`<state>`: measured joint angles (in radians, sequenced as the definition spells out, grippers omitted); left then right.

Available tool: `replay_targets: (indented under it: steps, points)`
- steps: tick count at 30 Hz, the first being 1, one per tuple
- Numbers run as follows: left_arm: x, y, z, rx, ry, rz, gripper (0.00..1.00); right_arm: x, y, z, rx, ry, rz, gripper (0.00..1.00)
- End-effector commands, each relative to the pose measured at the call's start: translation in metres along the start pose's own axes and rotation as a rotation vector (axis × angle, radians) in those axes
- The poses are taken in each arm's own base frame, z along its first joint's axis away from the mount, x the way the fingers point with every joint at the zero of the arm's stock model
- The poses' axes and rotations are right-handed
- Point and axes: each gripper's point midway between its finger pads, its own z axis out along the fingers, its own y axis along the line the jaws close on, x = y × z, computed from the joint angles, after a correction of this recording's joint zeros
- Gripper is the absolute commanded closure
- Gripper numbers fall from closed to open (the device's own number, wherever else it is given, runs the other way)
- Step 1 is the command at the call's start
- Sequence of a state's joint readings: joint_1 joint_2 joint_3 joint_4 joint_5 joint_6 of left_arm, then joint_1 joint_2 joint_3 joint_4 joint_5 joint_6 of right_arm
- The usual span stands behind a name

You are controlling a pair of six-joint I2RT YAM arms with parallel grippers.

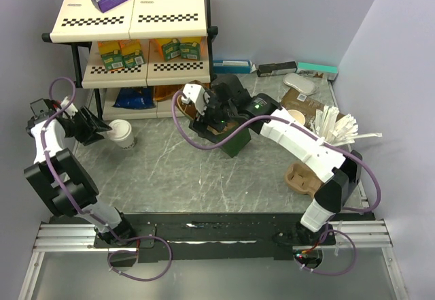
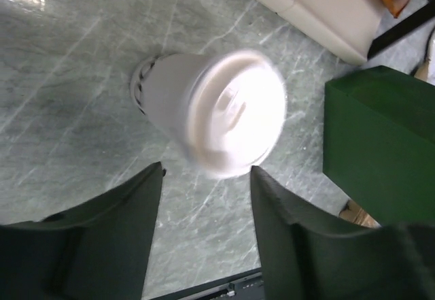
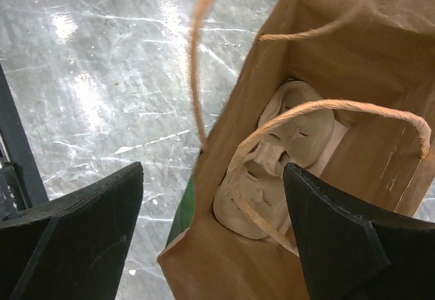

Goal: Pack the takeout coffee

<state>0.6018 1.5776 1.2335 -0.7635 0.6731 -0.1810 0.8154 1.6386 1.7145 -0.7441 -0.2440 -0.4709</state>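
Observation:
A white takeout coffee cup (image 1: pixel 122 133) with a white lid stands on the table at the left, below the shelf. My left gripper (image 1: pixel 100 128) is just left of it. In the left wrist view the cup (image 2: pixel 224 113) looks blurred and lies just past the open left gripper (image 2: pixel 207 169), with nothing between the fingers. A second, lidless cup (image 1: pixel 296 118) stands at the right. My right gripper (image 1: pixel 207 113) hangs open over the green paper bag (image 1: pixel 228 137). In the right wrist view it (image 3: pixel 212 169) straddles the bag's near wall (image 3: pixel 224 259), and a pulp cup tray (image 3: pixel 272 171) lies inside.
A three-tier shelf (image 1: pixel 129 14) with snack packs stands at the back left. A holder of white sticks (image 1: pixel 336 126) and a brown pulp tray (image 1: pixel 302 177) sit at the right. Boxes (image 1: pixel 275 69) line the back wall. The bag's twine handles (image 3: pixel 197 55) arch up near my right fingers.

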Motion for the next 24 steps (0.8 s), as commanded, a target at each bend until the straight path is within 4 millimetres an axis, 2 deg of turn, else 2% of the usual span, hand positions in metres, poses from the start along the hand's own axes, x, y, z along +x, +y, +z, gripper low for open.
replay_targets:
  steps: [1,3,5,9,12,13,15,16,18,19,20,22,24]
  points:
    - [-0.012,0.0,-0.008,-0.028,-0.057,0.031,0.39,-0.015,0.002,-0.006,0.008,-0.036,-0.019,0.11]
    - [-0.017,-0.006,-0.017,-0.038,-0.084,0.057,0.25,-0.015,0.003,-0.002,0.003,-0.035,-0.015,0.11]
    - [-0.025,-0.019,-0.034,-0.042,-0.139,0.108,0.24,-0.013,0.003,0.001,0.002,-0.027,-0.014,0.11]
    - [-0.055,-0.059,-0.075,-0.005,-0.316,0.27,0.2,-0.012,0.007,0.007,-0.009,-0.008,-0.018,0.16]
    - [-0.064,-0.092,-0.096,0.058,-0.407,0.412,0.16,-0.014,0.007,0.009,0.0,-0.005,-0.034,0.25]
    - [-0.059,-0.107,-0.096,0.09,-0.408,0.464,0.15,-0.011,0.008,0.012,0.011,0.013,-0.042,0.3]
    - [-0.056,-0.12,-0.097,0.102,-0.409,0.532,0.15,-0.008,0.007,0.014,0.022,0.043,-0.065,0.35]
    - [-0.05,-0.131,-0.096,0.128,-0.405,0.563,0.15,-0.005,0.006,0.017,0.024,0.062,-0.07,0.47]
    - [-0.041,-0.144,-0.093,0.169,-0.386,0.624,0.15,-0.002,0.008,0.013,0.014,0.08,-0.087,0.6]
    - [-0.033,-0.157,-0.09,0.2,-0.375,0.667,0.15,-0.006,0.008,0.006,0.013,0.066,-0.101,0.71]
    - [-0.028,-0.164,-0.09,0.226,-0.374,0.734,0.15,-0.006,0.009,0.001,0.009,0.066,-0.115,0.76]
    - [-0.018,-0.184,-0.091,0.29,-0.375,0.812,0.14,-0.015,0.011,-0.015,0.003,0.032,-0.166,0.83]
    - [-0.005,-0.203,-0.097,0.397,-0.359,0.901,0.14,-0.024,0.018,-0.032,-0.052,-0.013,-0.209,0.85]
